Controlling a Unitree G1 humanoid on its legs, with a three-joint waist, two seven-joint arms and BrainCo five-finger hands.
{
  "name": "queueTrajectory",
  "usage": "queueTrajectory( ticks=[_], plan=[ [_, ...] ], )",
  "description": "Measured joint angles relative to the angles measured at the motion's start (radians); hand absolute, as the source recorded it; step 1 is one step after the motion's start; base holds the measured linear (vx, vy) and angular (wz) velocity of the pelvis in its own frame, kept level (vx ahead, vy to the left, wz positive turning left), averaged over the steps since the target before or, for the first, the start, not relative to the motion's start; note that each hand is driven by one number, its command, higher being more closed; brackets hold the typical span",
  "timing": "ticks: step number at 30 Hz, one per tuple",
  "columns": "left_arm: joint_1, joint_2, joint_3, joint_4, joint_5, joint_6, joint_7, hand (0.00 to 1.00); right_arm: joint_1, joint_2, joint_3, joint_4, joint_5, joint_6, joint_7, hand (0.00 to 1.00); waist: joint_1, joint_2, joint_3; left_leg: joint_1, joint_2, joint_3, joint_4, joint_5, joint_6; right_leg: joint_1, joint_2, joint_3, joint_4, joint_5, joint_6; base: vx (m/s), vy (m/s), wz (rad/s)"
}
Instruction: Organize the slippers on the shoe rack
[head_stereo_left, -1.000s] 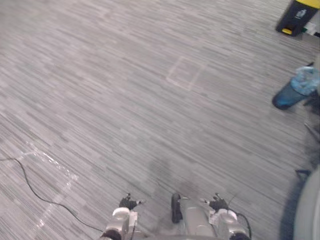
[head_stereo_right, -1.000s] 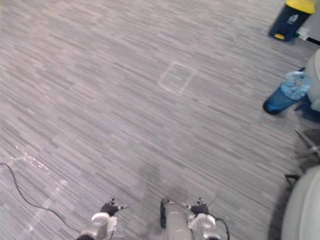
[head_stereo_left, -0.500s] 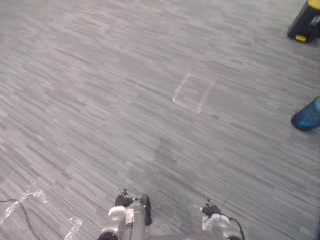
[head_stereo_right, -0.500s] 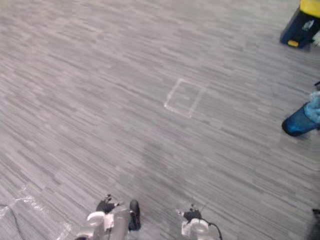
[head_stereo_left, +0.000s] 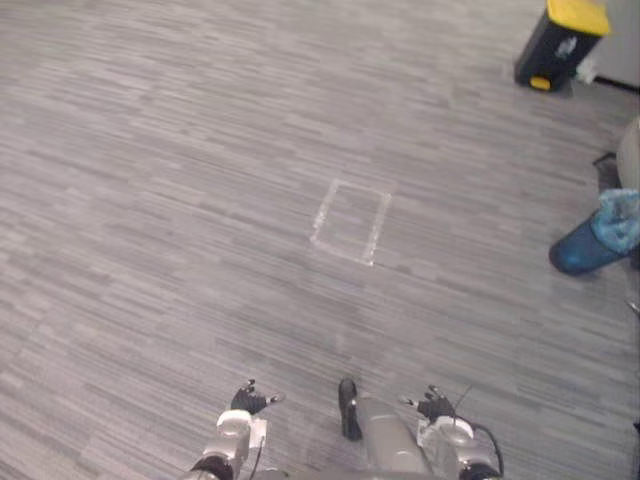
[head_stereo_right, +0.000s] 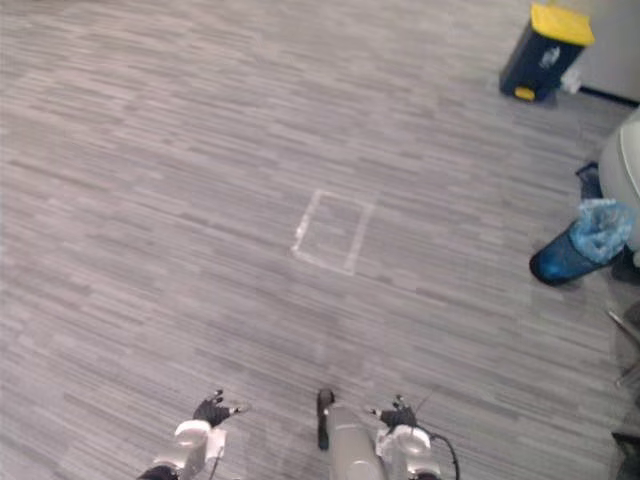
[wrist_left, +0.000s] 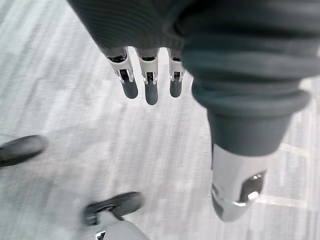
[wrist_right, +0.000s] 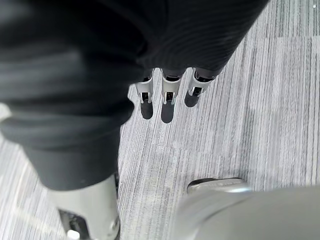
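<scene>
Hands: left hand (wrist_left: 146, 85) and right hand (wrist_right: 167, 102) relaxed, empty. Tape square (head_stereo_left: 350, 222) at 12 o'clock. Expect slippers light, floppy; pinch at strap or heel.

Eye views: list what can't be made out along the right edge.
Pale rounded object: cut off by the right edge in both eye views; unidentifiable.
Blue container: crumpled blue liner covers its mouth; contents hidden.
Yellow-lidded bin: label too small to read in both eye views.
</scene>
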Motion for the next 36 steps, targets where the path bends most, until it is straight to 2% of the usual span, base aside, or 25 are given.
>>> queueTrajectory(
  ticks=[1,2,4,5,7,9,11,12,13,14,16,17,18,19,20,21,23,25,27,28,29,33,34,35,36],
  plan=[
    [0.01,-0.019,0.03,-0.025,0.001,0.0,-0.002,0.0,0.022,-0.006,-0.001,-0.021,0.0,0.001,-0.004,0.0,-0.001,0.035,-0.015,-0.09,0.06,0.002,0.21,0.012,-0.024,0.047,0.03,-0.012,-0.036,-0.027,0.006,0.57,-0.248,0.05],
    [0.019,-0.042,0.072,-0.047,0.0,0.001,-0.003,0.0,0.039,-0.008,0.006,-0.047,0.0,-0.001,-0.008,0.0,-0.002,0.052,-0.021,-0.209,0.135,0.004,0.479,0.11,-0.038,0.1,0.064,-0.012,-0.071,-0.043,-0.013,0.52,-0.165,-0.09],
    [0.037,-0.044,0.089,-0.075,0.0,0.003,-0.003,0.0,0.037,0.01,0.053,-0.062,0.0,0.001,-0.009,0.0,0.03,0.042,-0.019,-0.321,0.194,0.036,0.714,0.096,-0.037,0.179,0.095,0.03,-0.103,-0.062,-0.054,0.5,-0.107,-0.74],
    [0.049,-0.044,0.088,-0.084,0.0,0.004,-0.003,0.0,0.032,0.029,0.084,-0.062,0.0,0.002,-0.008,0.0,0.042,0.023,-0.01,-0.376,0.206,0.047,0.754,0.063,-0.031,0.244,0.102,0.066,-0.147,-0.07,-0.066,0.5,-0.055,-0.95],
    [0.055,-0.043,0.085,-0.1,-0.003,0.004,-0.003,0.0,0.017,0.042,0.078,-0.056,-0.004,0.004,-0.01,0.0,0.051,0.014,-0.01,-0.447,0.202,0.084,0.685,-0.007,-0.001,0.339,0.098,0.128,-0.227,-0.063,-0.058,0.46,0.02,-0.87],
    [0.054,-0.043,0.082,-0.099,-0.01,0.002,-0.003,0.0,0.003,0.048,0.061,-0.039,-0.003,0.01,-0.011,0.0,0.075,0.007,-0.008,-0.491,0.164,0.12,0.476,-0.05,0.013,0.428,0.075,0.187,-0.302,-0.057,-0.046,0.54,0.117,-0.93],
    [0.051,-0.045,0.057,-0.091,-0.021,-0.002,-0.003,0.0,-0.001,0.043,0.033,-0.018,-0.001,0.01,-0.016,0.0,0.077,0.017,-0.013,-0.534,0.056,0.009,0.088,0.006,-0.025,0.511,0.038,0.235,-0.377,-0.059,-0.016,0.62,0.22,-0.75],
    [0.044,-0.047,0.035,-0.09,-0.022,-0.003,-0.001,0.0,-0.001,0.032,0.034,-0.012,-0.001,0.01,-0.017,0.0,0.084,0.046,-0.02,-0.56,0.038,-0.07,-0.034,0.062,-0.062,0.525,0.047,0.261,-0.403,-0.056,-0.005,0.55,0.299,-0.98],
    [0.043,-0.045,0.023,-0.088,-0.023,-0.005,0.0,0.0,0.002,0.008,0.04,0.015,-0.002,0.011,-0.016,0.0,0.098,0.071,-0.028,-0.597,0.038,-0.128,-0.065,0.163,-0.031,0.555,0.061,0.299,-0.422,-0.083,0.038,0.58,0.37,-1.11],
    [0.041,-0.037,0.018,-0.069,-0.022,-0.007,0.004,0.0,-0.007,0.019,0.044,0.031,-0.006,0.017,-0.015,0.0,0.103,0.059,-0.035,-0.592,0.019,-0.126,-0.023,0.177,0.042,0.574,0.033,0.324,-0.41,-0.103,0.07,0.6,0.385,-0.85],
    [0.02,0.001,-0.009,-0.04,-0.022,-0.006,0.005,0.0,0.002,0.031,0.04,0.034,-0.007,0.019,-0.012,0.0,0.078,0.012,-0.053,-0.55,-0.025,-0.06,-0.046,0.136,0.08,0.497,-0.018,0.351,-0.251,-0.1,0.092,0.66,0.347,-0.49],
    [0.015,0.001,-0.018,-0.026,-0.022,-0.004,0.005,0.0,-0.003,0.03,0.033,0.05,-0.008,0.019,-0.012,0.0,0.085,0.005,-0.053,-0.524,-0.029,-0.026,-0.048,0.113,0.09,0.451,-0.02,0.368,-0.144,-0.083,0.131,0.76,0.362,-0.9],
    [0.018,0.004,-0.024,-0.015,-0.022,-0.001,0.006,0.0,-0.013,0.03,0.033,0.063,-0.01,0.022,-0.011,0.0,0.089,0.0,-0.045,-0.467,-0.031,0.015,-0.071,0.094,0.107,0.377,-0.018,0.383,0.031,-0.032,0.252,0.5,0.236,-0.95],
    [0.012,0.01,-0.037,-0.003,-0.023,0.002,0.006,0.0,-0.017,0.032,0.032,0.065,-0.01,0.022,-0.009,0.0,0.086,0.009,-0.033,-0.403,-0.035,0.023,-0.109,0.087,0.117,0.334,-0.008,0.375,0.155,-0.018,0.281,0.47,0.222,-0.75],
    [0.008,0.013,-0.053,0.007,-0.023,0.004,0.006,0.0,-0.017,0.029,0.027,0.063,-0.01,0.021,-0.008,0.0,0.083,0.014,-0.029,-0.367,-0.037,0.022,-0.133,0.085,0.121,0.315,-0.003,0.357,0.203,-0.035,0.252,0.32,0.145,-0.62],
    [0.0,0.016,-0.087,0.024,-0.023,0.01,0.006,0.0,-0.019,0.01,0.028,0.061,-0.009,0.019,-0.006,0.0,0.077,0.036,-0.018,-0.268,-0.031,0.024,-0.193,0.081,0.127,0.265,0.007,0.289,0.272,-0.088,0.165,0.38,0.146,-0.58],
    [-0.024,0.027,-0.091,0.028,-0.022,0.011,0.007,0.0,-0.021,0.001,0.033,0.046,-0.008,0.016,-0.006,0.0,0.067,0.062,-0.013,-0.191,-0.01,0.034,-0.231,0.076,0.134,0.167,0.043,0.182,0.228,-0.134,0.083,0.42,0.091,-0.38],
    [-0.058,0.04,-0.091,0.029,-0.022,0.01,0.007,0.0,-0.033,0.002,0.033,0.021,-0.008,0.01,-0.006,0.0,0.044,0.058,-0.008,-0.175,-0.001,0.03,-0.24,0.07,0.142,0.079,0.071,0.137,0.073,-0.127,0.085,0.34,-0.009,0.16],
    [-0.092,0.039,-0.091,0.027,-0.021,0.005,0.006,0.0,-0.039,0.002,0.032,0.012,-0.008,0.005,-0.007,0.0,0.024,0.043,0.005,-0.155,0.001,0.023,-0.244,0.05,0.126,0.036,0.073,0.124,-0.167,-0.014,0.102,0.33,-0.057,0.34],
    [-0.103,0.04,-0.09,0.027,-0.019,0.004,0.004,0.0,-0.041,0.005,0.03,0.019,-0.007,0.005,-0.007,0.0,0.019,0.015,0.014,-0.112,-0.014,0.019,-0.254,0.011,0.1,0.046,0.053,0.11,-0.321,0.167,0.112,0.41,-0.1,0.05],
    [-0.101,0.033,-0.092,0.031,-0.018,0.004,0.004,0.0,-0.046,0.007,0.024,0.027,-0.008,0.005,-0.009,0.0,0.019,0.027,0.02,-0.071,-0.004,0.005,-0.271,-0.01,0.073,0.051,0.071,0.092,-0.281,0.187,0.066,0.41,-0.106,-0.1],
    [-0.067,0.011,-0.087,0.037,0.001,0.005,-0.021,0.0,-0.038,0.01,-0.023,0.024,-0.007,0.009,-0.009,0.0,0.009,0.026,0.019,-0.021,0.005,0.002,-0.214,0.025,0.062,0.065,0.08,0.099,-0.137,0.044,0.019,0.39,-0.172,-0.13],
    [-0.062,-0.01,-0.079,0.029,0.002,0.006,-0.021,0.0,-0.016,0.011,-0.02,0.01,-0.007,0.009,-0.009,0.0,0.004,0.029,0.017,-0.075,0.035,-0.001,-0.032,0.01,0.017,0.122,0.082,0.094,-0.164,0.024,0.024,0.44,-0.173,0.38],
    [-0.053,-0.028,-0.062,-0.001,0.004,0.007,-0.024,0.0,0.004,0.007,0.0,-0.011,-0.007,0.011,-0.008,0.0,-0.002,0.031,0.016,-0.188,0.084,-0.016,0.249,0.038,-0.046,0.192,0.088,0.083,-0.214,0.031,0.007,0.44,-0.147,0.33],
    [-0.044,-0.039,-0.046,-0.018,0.005,0.007,-0.025,0.0,0.013,0.008,0.009,-0.024,-0.007,0.012,-0.009,0.0,0.003,0.032,0.015,-0.241,0.104,-0.027,0.38,0.06,-0.073,0.222,0.096,0.086,-0.233,0.032,0.0,0.37,-0.07,-0.2]
  ],
)
